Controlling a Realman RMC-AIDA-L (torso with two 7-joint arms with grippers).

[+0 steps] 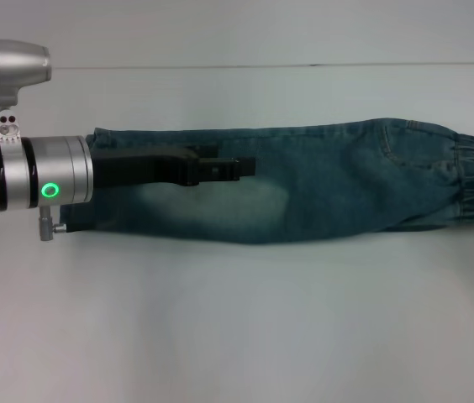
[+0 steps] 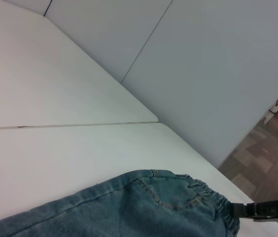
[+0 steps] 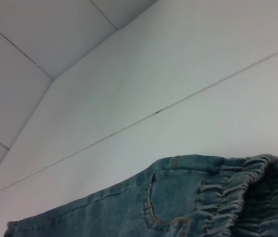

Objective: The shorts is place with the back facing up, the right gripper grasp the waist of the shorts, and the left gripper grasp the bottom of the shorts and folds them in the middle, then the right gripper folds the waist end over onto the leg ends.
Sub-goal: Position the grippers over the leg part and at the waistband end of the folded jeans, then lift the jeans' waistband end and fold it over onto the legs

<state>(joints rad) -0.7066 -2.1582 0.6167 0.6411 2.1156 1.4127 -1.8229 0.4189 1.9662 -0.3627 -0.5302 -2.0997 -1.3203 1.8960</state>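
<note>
Lengthwise, the shorts (image 1: 304,180) lie across the white table (image 1: 237,336), already folded in half down the middle into 1 narrow strip, leg hems at the left and puckered waist at the right.

At the left, the left gripper (image 1: 241,166) reaches in from its silver arm, green ring light (image 1: 50,190) glowing, and hovers or rests over the leg end. Its black fingers pinch no denim, but whether they are open or closed cannot be told. The bottom of the shorts (image 1: 94,180) sits mostly beneath that arm, so the hems are largely hidden.

In the middle, a pale faded patch (image 1: 220,206) shows on the denim, and 1 front pocket (image 1: 392,151) sits nearer the waist.

At the right, the waist of the shorts (image 1: 472,180) lies just at the frame edge. The right gripper (image 2: 264,211) appears only as a dark tip against the elastic in the left wrist view; it seems to be touching the waistband, yet whether it is clamped or released cannot be told.

A likely risk in the next fold: a thin grip on the elastic could catch only the upper layer, so the halves would slide apart when lifted. The left gripper lying over the legs could also block the waist from landing on the hems.
</note>
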